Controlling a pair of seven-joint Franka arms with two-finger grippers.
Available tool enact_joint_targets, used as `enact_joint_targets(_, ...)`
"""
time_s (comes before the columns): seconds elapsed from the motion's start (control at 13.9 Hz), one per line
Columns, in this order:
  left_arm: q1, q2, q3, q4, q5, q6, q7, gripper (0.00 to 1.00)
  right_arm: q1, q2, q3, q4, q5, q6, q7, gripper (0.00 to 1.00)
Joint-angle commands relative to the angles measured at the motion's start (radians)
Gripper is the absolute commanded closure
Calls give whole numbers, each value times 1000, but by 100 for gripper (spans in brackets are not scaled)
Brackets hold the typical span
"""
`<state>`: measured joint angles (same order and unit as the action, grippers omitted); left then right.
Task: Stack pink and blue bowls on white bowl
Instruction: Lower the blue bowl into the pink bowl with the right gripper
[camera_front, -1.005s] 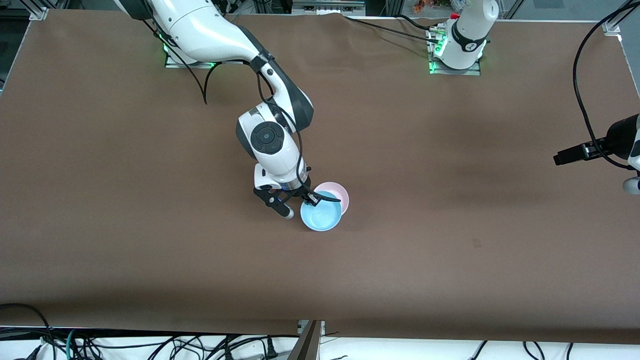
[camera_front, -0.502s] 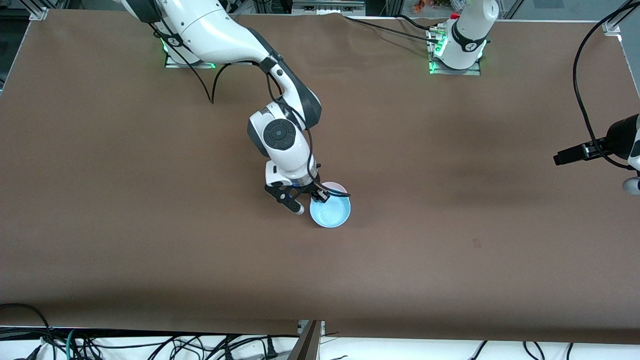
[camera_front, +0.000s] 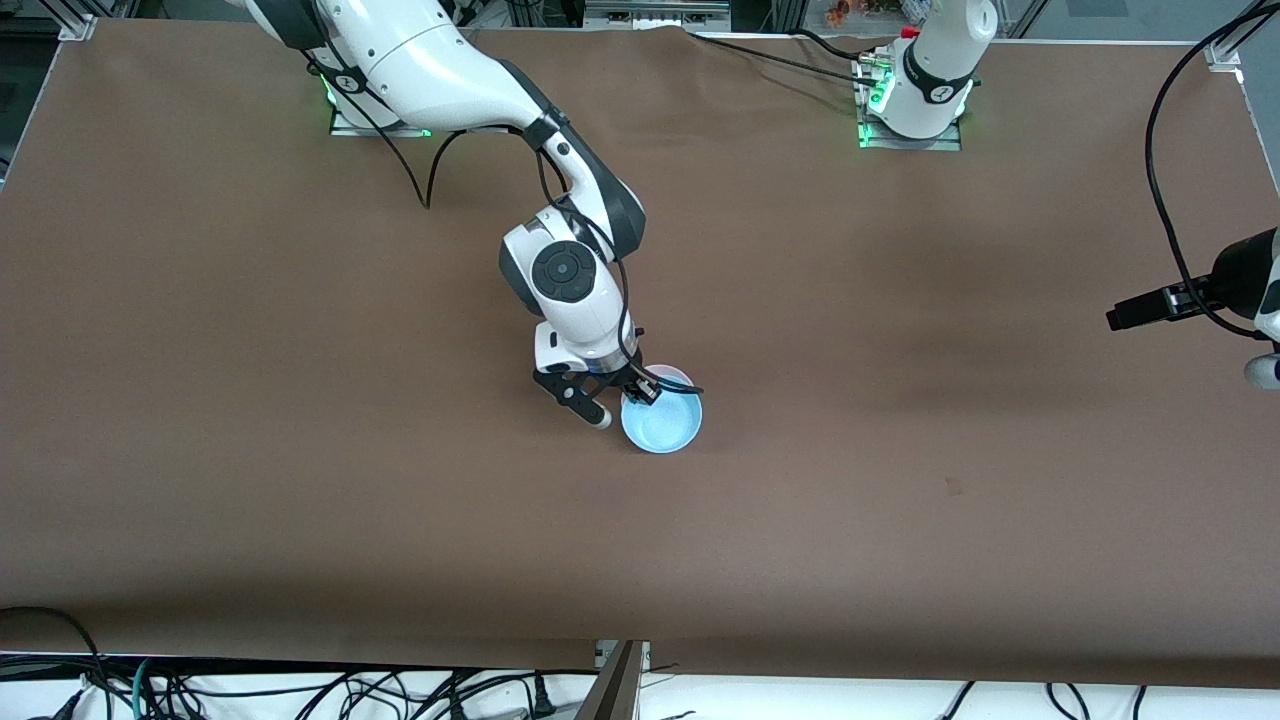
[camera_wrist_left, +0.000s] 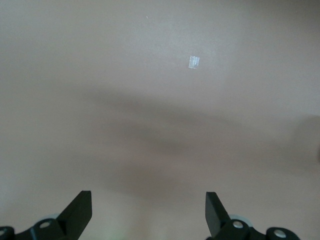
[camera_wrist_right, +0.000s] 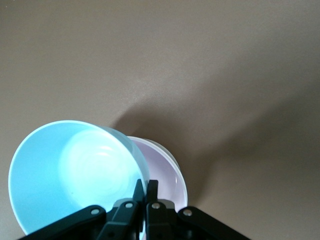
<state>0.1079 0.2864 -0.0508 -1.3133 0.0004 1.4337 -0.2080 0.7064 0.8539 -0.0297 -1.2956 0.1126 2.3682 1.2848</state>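
My right gripper (camera_front: 640, 392) is shut on the rim of the light blue bowl (camera_front: 662, 424) and holds it tilted over the pink bowl (camera_front: 676, 373), of which only a sliver of rim shows in the front view. In the right wrist view the fingers (camera_wrist_right: 145, 187) pinch the blue bowl's (camera_wrist_right: 70, 170) wall, and the pink bowl (camera_wrist_right: 165, 175) lies just under it. A thin pale rim (camera_wrist_right: 169, 152) around the pink bowl looks like the white bowl holding it. My left gripper (camera_wrist_left: 147, 215) is open and empty over bare table at the left arm's end, waiting.
The brown table (camera_front: 900, 450) is bare around the bowls. A small bit of clear tape (camera_wrist_left: 193, 62) lies on the table under the left wrist camera. Cables hang along the table edge nearest the front camera.
My right gripper has carried the blue bowl toward the left arm's end, from beside the pink bowl to over it, now covering most of it. The left arm has not moved.
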Motion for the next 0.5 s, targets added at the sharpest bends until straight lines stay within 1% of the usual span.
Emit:
enact_joint_targets(0.0, 1, 7, 0, 20, 0, -10, 24, 0, 5, 28, -3, 30, -5, -3, 8, 100)
enact_joint_targets(0.43, 0, 7, 0, 20, 0, -12, 22, 0, 16, 27, -4, 29, -7, -15, 13, 100)
